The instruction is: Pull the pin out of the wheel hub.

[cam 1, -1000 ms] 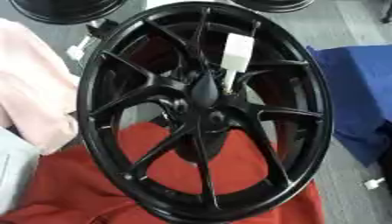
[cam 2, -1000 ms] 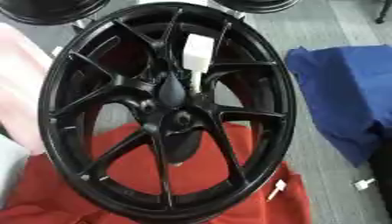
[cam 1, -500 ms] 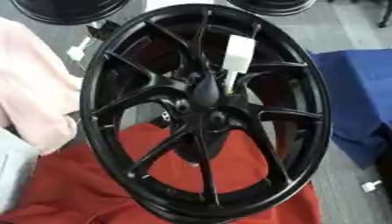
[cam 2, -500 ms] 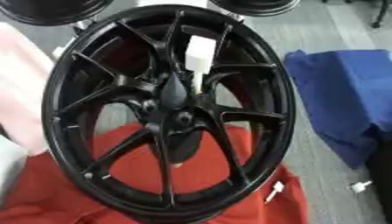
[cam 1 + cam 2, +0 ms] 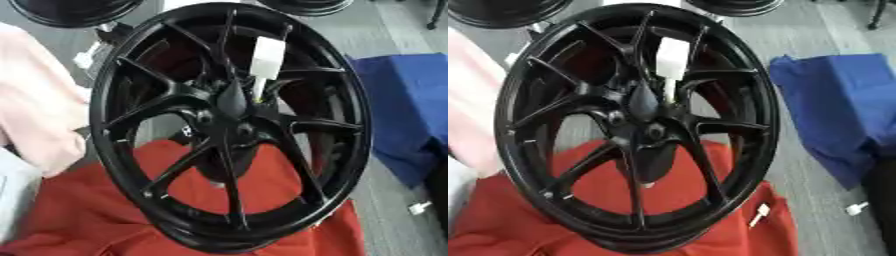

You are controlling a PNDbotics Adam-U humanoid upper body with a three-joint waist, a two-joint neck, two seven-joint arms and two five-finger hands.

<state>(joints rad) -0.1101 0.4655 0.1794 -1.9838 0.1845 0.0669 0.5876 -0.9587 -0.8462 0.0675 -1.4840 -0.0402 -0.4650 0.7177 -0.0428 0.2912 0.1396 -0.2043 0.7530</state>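
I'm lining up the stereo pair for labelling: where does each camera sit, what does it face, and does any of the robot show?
Left eye view: in the robot's head, looking down at the black wheel standing on a red cloth; no arm or hand shows.
Right eye view: beside it in the head, same downward look, with the wheel further left; no hand shows.
Both share the wheel, its white tag, the red cloth and a blue cloth.

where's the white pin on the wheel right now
The white pin stands in the upper middle of both eye views, among the black wheel's upper spokes, just above and right of the hub.
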